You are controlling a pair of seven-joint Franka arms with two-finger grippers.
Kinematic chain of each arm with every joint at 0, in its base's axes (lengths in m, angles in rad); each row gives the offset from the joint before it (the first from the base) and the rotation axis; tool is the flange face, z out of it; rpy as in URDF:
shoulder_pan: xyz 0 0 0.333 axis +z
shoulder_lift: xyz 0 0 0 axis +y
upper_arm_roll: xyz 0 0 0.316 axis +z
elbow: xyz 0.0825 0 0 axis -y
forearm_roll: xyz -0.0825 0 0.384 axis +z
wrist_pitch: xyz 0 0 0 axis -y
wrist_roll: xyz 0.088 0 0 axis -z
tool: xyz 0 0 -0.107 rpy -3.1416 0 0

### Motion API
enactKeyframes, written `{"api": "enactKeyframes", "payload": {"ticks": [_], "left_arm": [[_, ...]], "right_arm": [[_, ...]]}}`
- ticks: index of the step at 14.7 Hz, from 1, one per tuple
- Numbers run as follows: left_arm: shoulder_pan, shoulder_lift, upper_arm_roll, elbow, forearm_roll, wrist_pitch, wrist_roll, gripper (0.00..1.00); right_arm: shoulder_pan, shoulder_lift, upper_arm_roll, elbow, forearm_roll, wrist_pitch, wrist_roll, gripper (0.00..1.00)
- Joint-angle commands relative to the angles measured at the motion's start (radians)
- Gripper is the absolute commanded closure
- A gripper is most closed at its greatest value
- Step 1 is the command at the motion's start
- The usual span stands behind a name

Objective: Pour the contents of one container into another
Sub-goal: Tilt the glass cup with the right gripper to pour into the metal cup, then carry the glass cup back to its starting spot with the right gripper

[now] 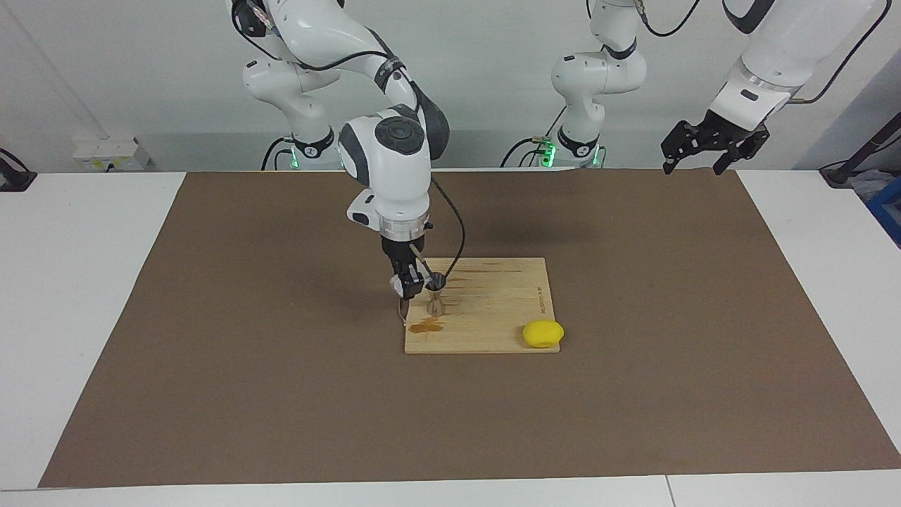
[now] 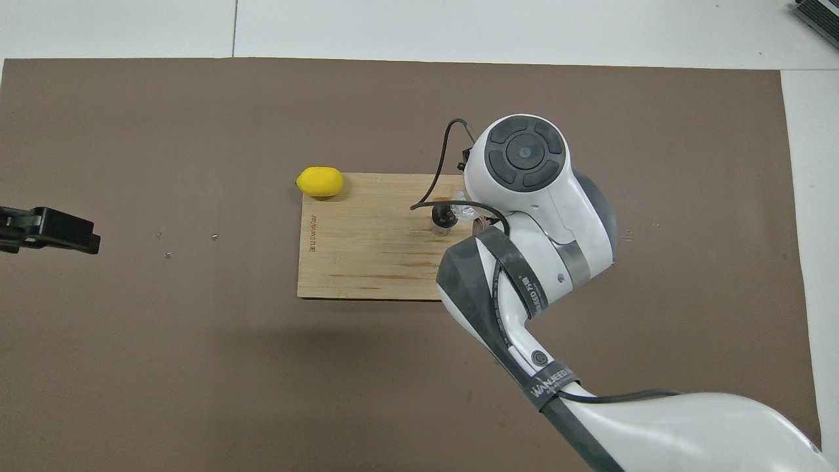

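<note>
A small steel jigger [image 1: 436, 303] [image 2: 440, 221] stands upright on the wooden cutting board [image 1: 500, 310] [image 2: 367, 255], near the board's end toward the right arm. My right gripper [image 1: 412, 283] points down just beside the jigger's rim and is shut on the clear glass tumbler [image 1: 401, 284] [image 2: 465, 210], which is held tipped at rim height. In the overhead view the right wrist hides the fingers. My left gripper [image 1: 693, 167] [image 2: 49, 229] waits open and raised over the brown mat's edge at the left arm's end.
A brown wet stain [image 1: 426, 325] lies on the board beside the jigger, farther from the robots. A yellow lemon [image 1: 543, 333] [image 2: 319, 181] rests at the board's corner. A few small droplets [image 2: 167, 254] dot the brown mat [image 1: 281, 366].
</note>
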Motion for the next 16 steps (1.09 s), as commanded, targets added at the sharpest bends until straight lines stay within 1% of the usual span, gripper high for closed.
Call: {"api": "enactKeyframes", "payload": {"ticks": [1,3,7,11,12,14,16], "left_arm": [[0.007,-0.028,0.0,-0.031,-0.002,0.01,-0.012,0.0],[0.004,-0.029,-0.002,-0.031,-0.002,0.012,-0.012,0.0],[0.003,-0.025,0.0,-0.03,-0.002,0.055,-0.012,0.0],[0.007,-0.028,0.0,-0.031,-0.002,0.037,-0.012,0.0],[0.007,-0.028,-0.002,-0.031,-0.002,0.033,-0.013,0.0],[0.007,-0.028,-0.002,-0.031,-0.002,0.033,-0.013,0.0],[0.007,-0.028,0.0,-0.031,-0.002,0.033,-0.013,0.0]], "right_arm": [[-0.001,0.021,0.001,0.043,-0.002,-0.015,0.029,0.92],[-0.014,0.019,0.001,0.043,0.049,-0.001,0.031,0.92],[-0.018,0.019,0.001,0.041,0.075,0.003,0.029,0.92],[-0.058,0.021,0.0,0.041,0.174,0.008,0.017,0.92],[-0.069,0.019,0.0,0.041,0.207,0.026,0.014,0.92],[-0.084,0.019,0.0,0.029,0.251,0.036,-0.021,0.92],[-0.107,0.019,0.0,0.023,0.323,0.036,-0.075,0.92]]}}
